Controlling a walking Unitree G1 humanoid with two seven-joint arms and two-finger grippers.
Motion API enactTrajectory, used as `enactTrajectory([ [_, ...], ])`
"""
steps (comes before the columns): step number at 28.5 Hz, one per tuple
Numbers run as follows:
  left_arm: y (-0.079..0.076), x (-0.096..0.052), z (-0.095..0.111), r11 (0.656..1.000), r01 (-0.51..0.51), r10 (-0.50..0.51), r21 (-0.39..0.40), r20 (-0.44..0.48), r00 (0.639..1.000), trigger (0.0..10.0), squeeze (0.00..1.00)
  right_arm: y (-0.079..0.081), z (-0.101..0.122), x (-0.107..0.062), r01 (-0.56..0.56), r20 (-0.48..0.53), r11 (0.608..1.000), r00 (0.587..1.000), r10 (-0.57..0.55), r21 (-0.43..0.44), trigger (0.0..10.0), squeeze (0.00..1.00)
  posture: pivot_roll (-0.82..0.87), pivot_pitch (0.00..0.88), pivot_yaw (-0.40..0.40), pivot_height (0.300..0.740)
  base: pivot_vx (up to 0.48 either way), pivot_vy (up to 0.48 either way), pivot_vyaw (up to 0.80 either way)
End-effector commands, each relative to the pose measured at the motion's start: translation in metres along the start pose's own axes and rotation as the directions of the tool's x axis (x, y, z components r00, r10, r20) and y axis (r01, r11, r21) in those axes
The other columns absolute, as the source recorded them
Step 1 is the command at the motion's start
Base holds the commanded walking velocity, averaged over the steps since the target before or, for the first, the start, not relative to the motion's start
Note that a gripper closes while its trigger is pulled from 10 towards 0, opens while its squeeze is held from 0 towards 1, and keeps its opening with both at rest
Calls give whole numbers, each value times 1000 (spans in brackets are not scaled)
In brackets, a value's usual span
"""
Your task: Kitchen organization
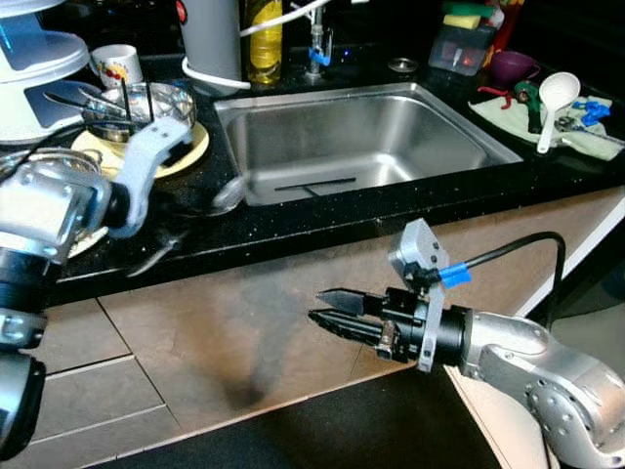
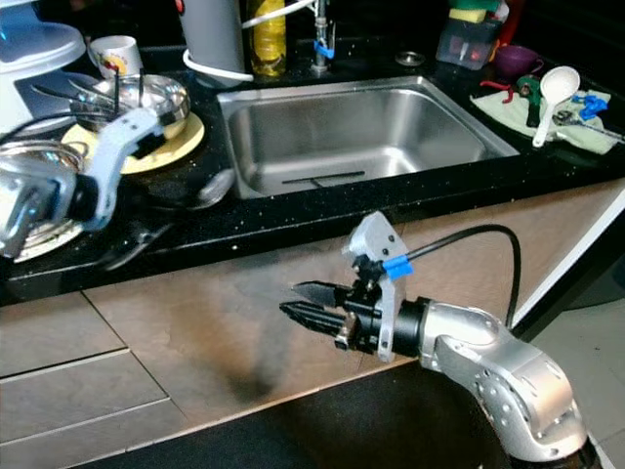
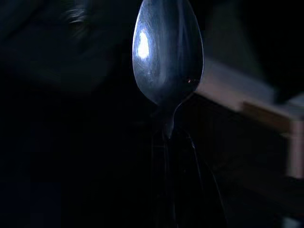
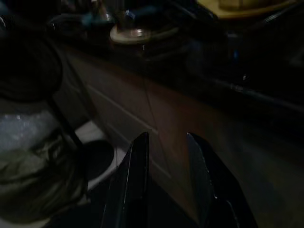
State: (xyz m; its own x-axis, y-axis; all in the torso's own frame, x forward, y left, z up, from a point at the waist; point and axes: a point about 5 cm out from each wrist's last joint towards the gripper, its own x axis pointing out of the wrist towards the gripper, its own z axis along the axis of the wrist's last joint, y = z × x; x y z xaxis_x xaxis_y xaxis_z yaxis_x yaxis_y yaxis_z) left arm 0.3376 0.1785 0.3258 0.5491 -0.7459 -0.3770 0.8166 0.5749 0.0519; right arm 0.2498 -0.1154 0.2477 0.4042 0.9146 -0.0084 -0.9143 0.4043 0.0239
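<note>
- Left claw (image 1: 200,200) sits over the black table (image 1: 322,220), just left of the steel sink (image 1: 352,137), and grips a metal spoon (image 1: 227,193) by its handle; the left wrist view shows the spoon bowl (image 3: 166,52) sticking out beyond the dark fingers.
- In the head views the spoon's bowl lies at the sink's left rim, low over the table top; whether it touches the table cannot be told.
- Right claw (image 1: 327,308) is held slightly above table-top height, in front of the tan cabinet front (image 1: 244,332), holding nothing, its two black fingers (image 4: 130,190) slightly parted with a narrow gap between them.
- Behind the left claw stands a yellow plate (image 1: 190,151) carrying a steel bowl (image 1: 146,103) with utensils in it, and a white mug (image 1: 117,63) is near the back edge.
- On the far side of the sink are a grey canister (image 1: 210,39) and a yellow bottle (image 1: 264,39).
- To the sink's right a white ladle (image 1: 552,103) rests on a pale cloth (image 1: 547,122), with a purple cup (image 1: 513,63) behind.
</note>
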Motion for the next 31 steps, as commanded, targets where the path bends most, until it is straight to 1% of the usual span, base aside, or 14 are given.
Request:
enactTrajectory([
  [1, -6, -3, 8, 999, 32, -31, -5, 43, 999, 0, 0, 3, 6, -2, -8, 35, 1000, 999, 8, 9, 10000, 0, -78, 186, -23, 740, 0, 0, 0],
  [2, -10, 0, 16, 998, 53, -50, -22, 111, 992, 0, 0, 3, 13, -1, -12, 92, 1000, 996, 10, 24, 10000, 0, -79, 180, -23, 740, 0, 0, 0],
  [7, -12, 2, 20, 997, 65, -59, -33, 156, 986, 0, 0, 3, 17, -1, -15, 128, 999, 992, 10, 33, 10000, 0, -79, 180, -23, 740, 0, 0, 0],
  [9, -12, 11, 25, 998, -57, 61, -23, 216, 974, 0, 0, -12, 37, 8, 142, 286, 987, 945, -158, 74, 10000, 0, -84, 173, -21, 740, 0, 0, 0],
  [11, -12, 11, 25, 998, -57, 61, -23, 216, 974, 0, 0, -12, 37, 8, 142, 286, 987, 945, -158, 74, 10000, 0, -84, 173, -21, 740, 0, 0, 0],
  [12, -14, 17, 25, 993, -116, 112, 7, 220, 969, 0, 0, -18, 44, 14, 210, 348, 970, 906, -239, 120, 10000, 0, -80, 171, -22, 740, 0, 0, 0],
  [13, -14, 17, 25, 993, -116, 112, 7, 220, 969, 0, 0, -18, 44, 14, 210, 348, 970, 906, -239, 120, 10000, 0, -80, 171, -22, 740, 0, 0, 0],
  [14, -21, 21, 25, 994, -111, 111, -17, 260, 959, 0, 0, -20, 49, 21, 227, 405, 957, 870, -283, 182, 10000, 953, -80, 171, -22, 740, 0, 0, 0],
  [15, -29, 23, 26, 995, -72, 88, -62, 301, 949, 0, 0, -19, 52, 25, 220, 429, 951, 853, -296, 217, 10000, 1000, -77, 168, -20, 740, 0, 0, 0],
  [16, -29, 23, 26, 995, -72, 88, -62, 301, 949, 0, 0, -19, 52, 25, 220, 429, 951, 853, -296, 217, 10000, 1000, -77, 168, -20, 740, 0, 0, 0],
  [18, -38, 22, 25, 990, 0, 52, -141, 365, 930, 0, 0, -15, 53, 31, 190, 449, 949, 846, -287, 250, 10000, 1000, -78, 167, -19, 740, 0, 0, 0],
  [26, -47, 22, 17, 983, 25, 48, -183, 387, 921, 0, 0, -11, 55, 38, 174, 459, 939, 837, -299, 296, 10000, 1000, -74, 170, -21, 740, 0, 0, 0],
  [29, -50, 24, 15, 985, 6, 60, -174, 375, 925, 0, 0, -14, 52, 41, 242, 409, 931, 846, -341, 274, 10000, 1000, -72, 174, -21, 740, 0, 0, 0],
  [31, -52, 25, 12, 985, -7, 70, -171, 365, 929, 0, 0, -20, 51, 43, 330, 381, 908, 828, -410, 260, 10000, 1000, -72, 178, -21, 740, 0, 0, 0],
])
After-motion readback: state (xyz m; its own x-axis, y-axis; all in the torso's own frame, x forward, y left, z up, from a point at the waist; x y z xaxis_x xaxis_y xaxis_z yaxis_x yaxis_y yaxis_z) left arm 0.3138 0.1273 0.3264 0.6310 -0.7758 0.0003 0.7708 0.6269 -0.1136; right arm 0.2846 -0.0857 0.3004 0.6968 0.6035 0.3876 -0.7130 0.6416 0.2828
